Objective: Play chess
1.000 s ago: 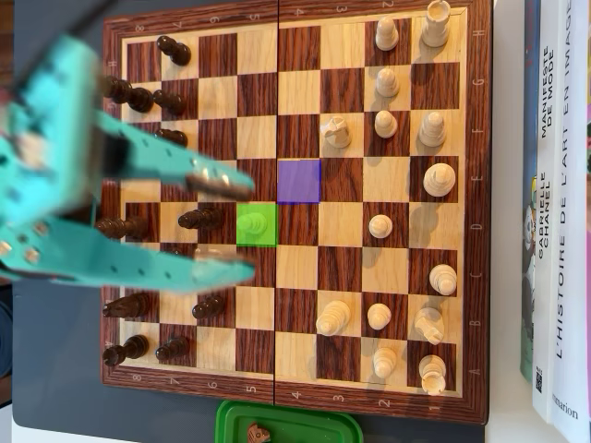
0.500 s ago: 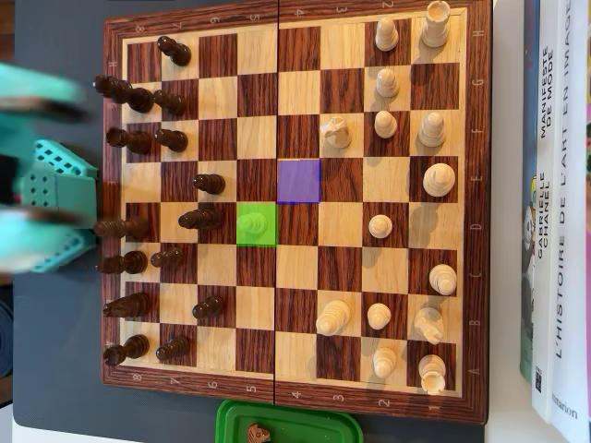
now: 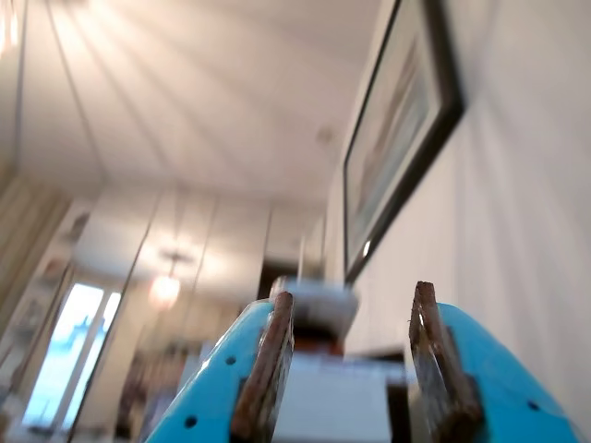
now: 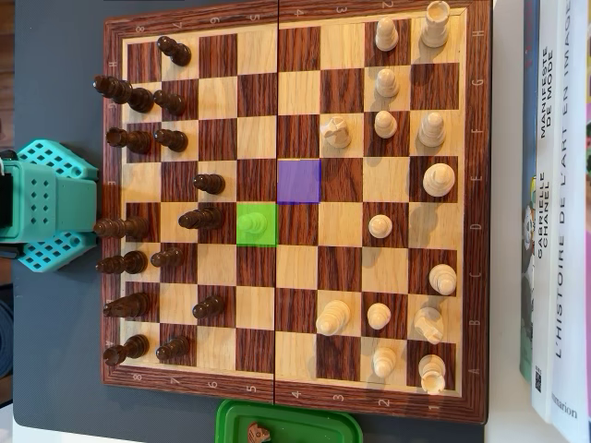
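**End effector up and open, board untouched**

Your end effector [image 3: 355, 369] points up at the room in the wrist view: ceiling, a framed picture [image 3: 399, 138] on the wall at right, a lamp [image 3: 164, 290] far off. Its two blue fingers [image 3: 263, 369] stand apart with nothing between them. In the overhead view only the teal arm base [image 4: 46, 205] shows, left of the board [image 4: 294, 17], off the squares.

The board sits on the dark tabletop [image 4: 55, 55]. Dark pieces [image 4: 138, 138] line the left side, light pieces [image 4: 406, 120] the right. A green-tinted square [image 4: 256, 225] holds a light pawn just right of a dark piece [image 4: 200, 219]. A purple-tinted square [image 4: 298, 181] next to it diagonally, up and right, is bare. A few dark pieces stand forward of their rows, a few light pieces [image 4: 380, 226] forward of their own.

Books [image 4: 554, 203] lie along the right edge, spines up. A green container [image 4: 291, 425] touches the board's bottom edge, something small and brown in it, can't tell what.
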`<act>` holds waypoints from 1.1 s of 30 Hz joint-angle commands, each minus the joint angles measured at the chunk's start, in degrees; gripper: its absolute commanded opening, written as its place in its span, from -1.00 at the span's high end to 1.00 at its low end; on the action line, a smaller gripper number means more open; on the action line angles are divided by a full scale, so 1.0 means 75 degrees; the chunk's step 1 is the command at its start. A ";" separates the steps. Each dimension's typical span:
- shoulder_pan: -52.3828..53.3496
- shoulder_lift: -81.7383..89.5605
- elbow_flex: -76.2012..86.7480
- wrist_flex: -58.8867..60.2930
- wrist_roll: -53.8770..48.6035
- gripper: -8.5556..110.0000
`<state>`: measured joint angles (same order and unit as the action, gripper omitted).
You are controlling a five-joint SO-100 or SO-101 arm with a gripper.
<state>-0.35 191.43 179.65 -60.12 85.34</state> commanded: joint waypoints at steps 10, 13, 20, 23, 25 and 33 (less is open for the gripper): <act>0.0000 0.0070 0.0176 -0.2883 0.0035 0.54; 0.0000 0.0070 0.0176 -0.3809 -0.0012 0.54; 0.0000 0.0070 0.0176 -0.5379 -0.0035 0.55; 0.0023 0.0070 0.0176 -0.5766 -0.0047 0.55; 0.0000 0.0070 0.0176 -0.5777 -0.0035 0.55; -0.0012 0.0070 0.0176 -0.5777 0.0035 0.55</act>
<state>0.18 192.48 179.91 -103.36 85.34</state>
